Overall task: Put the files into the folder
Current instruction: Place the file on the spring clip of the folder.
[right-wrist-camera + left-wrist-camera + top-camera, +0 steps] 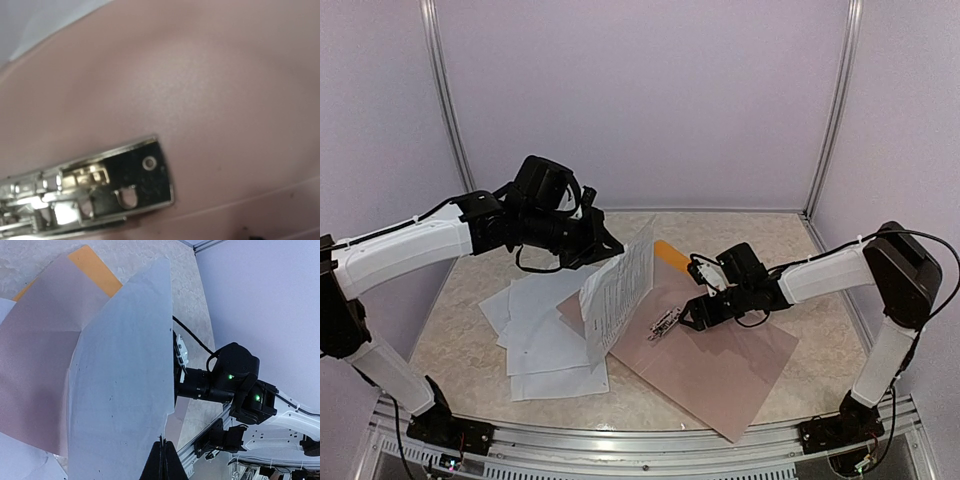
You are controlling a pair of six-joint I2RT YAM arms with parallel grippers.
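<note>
My left gripper [610, 250] is shut on the edge of one white printed sheet [620, 290] and holds it raised and tilted over the table's middle. In the left wrist view the closed fingertips [162, 442] pinch the right edge of this sheet [120, 380]. More files [545, 340] lie loosely stacked at the left. Of the folder, an orange-yellow corner [670, 255] shows behind the raised sheet. Its metal clip [665, 322] rests on a flat pinkish surface [720, 365]. My right gripper [698, 315] hovers open just right of the clip [90, 190], holding nothing.
The pinkish surface [35, 365] reaches toward the near table edge, with the orange corner [95, 267] beyond it. A metal rail [620, 455] runs along the front. Pale walls close in the back and both sides.
</note>
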